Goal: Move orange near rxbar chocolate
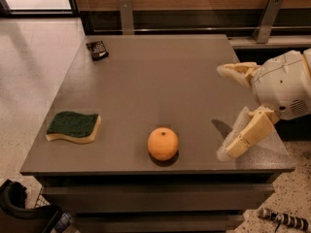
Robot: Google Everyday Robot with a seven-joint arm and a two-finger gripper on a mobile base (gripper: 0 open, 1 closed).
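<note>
The orange (pixel 163 143) sits near the front edge of the grey table (pixel 160 81), a little right of the middle. The rxbar chocolate (pixel 97 49), a small dark flat bar, lies at the far left corner of the table. My gripper (pixel 224 111) is at the right side of the table, to the right of the orange and above the surface. It is open, with one pale finger (pixel 235 73) toward the back and the other finger (pixel 243 137) toward the front, both well above the table. It holds nothing.
A green-and-yellow sponge (pixel 74 126) lies at the front left of the table. A wooden wall with metal brackets (pixel 125 14) runs behind the table. A dark object (pixel 14 203) is on the floor at the lower left.
</note>
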